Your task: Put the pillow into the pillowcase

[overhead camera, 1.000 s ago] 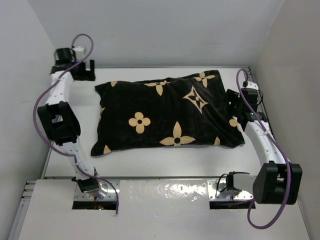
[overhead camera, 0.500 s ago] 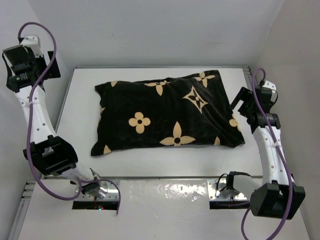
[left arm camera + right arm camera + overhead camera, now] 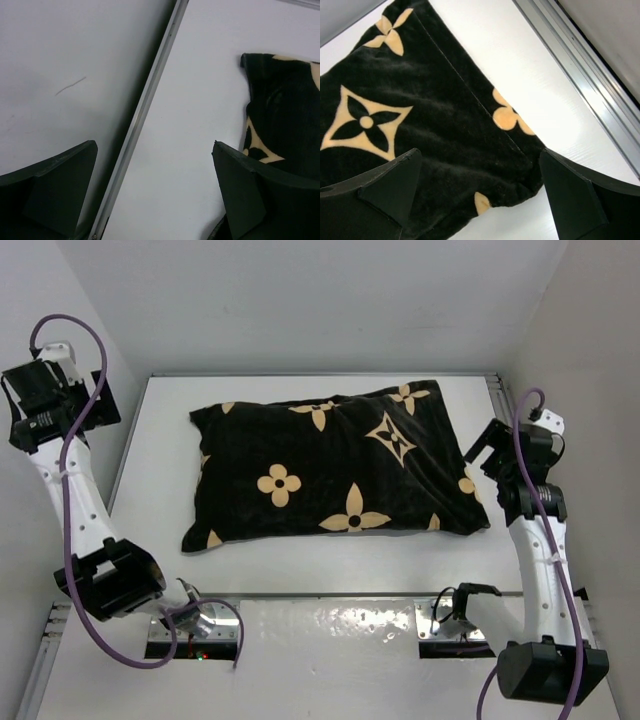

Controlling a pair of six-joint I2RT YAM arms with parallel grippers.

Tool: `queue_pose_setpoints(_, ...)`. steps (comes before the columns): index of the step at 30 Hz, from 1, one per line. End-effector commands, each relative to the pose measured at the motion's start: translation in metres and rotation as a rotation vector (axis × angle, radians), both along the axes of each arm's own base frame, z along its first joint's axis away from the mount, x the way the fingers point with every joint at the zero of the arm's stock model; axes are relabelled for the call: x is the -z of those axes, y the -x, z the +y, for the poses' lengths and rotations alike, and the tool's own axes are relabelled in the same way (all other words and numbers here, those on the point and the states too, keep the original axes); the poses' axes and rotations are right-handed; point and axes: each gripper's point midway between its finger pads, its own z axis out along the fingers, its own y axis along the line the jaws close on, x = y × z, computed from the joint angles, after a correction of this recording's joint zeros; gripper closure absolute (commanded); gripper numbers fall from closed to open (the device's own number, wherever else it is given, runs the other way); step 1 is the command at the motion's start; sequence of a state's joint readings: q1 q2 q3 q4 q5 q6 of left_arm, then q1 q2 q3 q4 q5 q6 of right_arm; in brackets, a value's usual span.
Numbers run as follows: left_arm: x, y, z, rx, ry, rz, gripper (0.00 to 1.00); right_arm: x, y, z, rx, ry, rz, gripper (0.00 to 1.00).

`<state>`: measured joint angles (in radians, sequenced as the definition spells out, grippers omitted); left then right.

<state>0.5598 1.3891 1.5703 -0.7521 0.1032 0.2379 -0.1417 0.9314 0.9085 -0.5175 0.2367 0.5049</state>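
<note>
In the view from above, the pillowcase (image 3: 335, 465) lies flat across the middle of the table (image 3: 160, 470). It is black with tan flower and star motifs, and its long side runs left to right. It looks plump and filled. The pillow itself cannot be seen. The left hand (image 3: 98, 398) is raised at the upper left of the frame, beyond the table's left edge and well apart from the fabric. Its jaws are spread and grip nothing. The right hand (image 3: 485, 448) hangs at the right of the frame, just beside the pillowcase's right end. Its jaws are also spread and empty.

In the left wrist view, the left hand (image 3: 155, 200) shows two dark fingers (image 3: 55, 190) at the lower corners, set wide apart with only bare table (image 3: 200, 125) between them. A metal rail (image 3: 145, 110) runs diagonally between the grey wall (image 3: 60, 60) and the table. One corner of the pillowcase (image 3: 285, 115) lies at the right edge of the frame.

In the right wrist view, the right hand (image 3: 480, 200) shows its fingers (image 3: 580, 200) wide apart above the pillowcase (image 3: 435, 115), not touching it. The fabric fills the left and centre of the frame. White table (image 3: 530, 65) and a rail (image 3: 580, 65) run along the upper right.
</note>
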Motion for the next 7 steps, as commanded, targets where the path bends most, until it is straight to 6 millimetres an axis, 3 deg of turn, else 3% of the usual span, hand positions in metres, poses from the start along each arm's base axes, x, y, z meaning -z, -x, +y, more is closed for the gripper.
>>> queue_pose_setpoints(1, -0.0236, 0.0062, -0.0007, 0.001, -0.052, -0.058, 0.0, -0.0053, -0.0011, 0.0018, 0.02, -0.032, -0.04, 0.01)
queue_pose_setpoints(7, -0.0214, 0.0077, -0.0059, 0.021, -0.043, -0.057, 0.0, -0.0076, -0.0005, 0.0036, 0.006, -0.032, -0.046, 0.01)
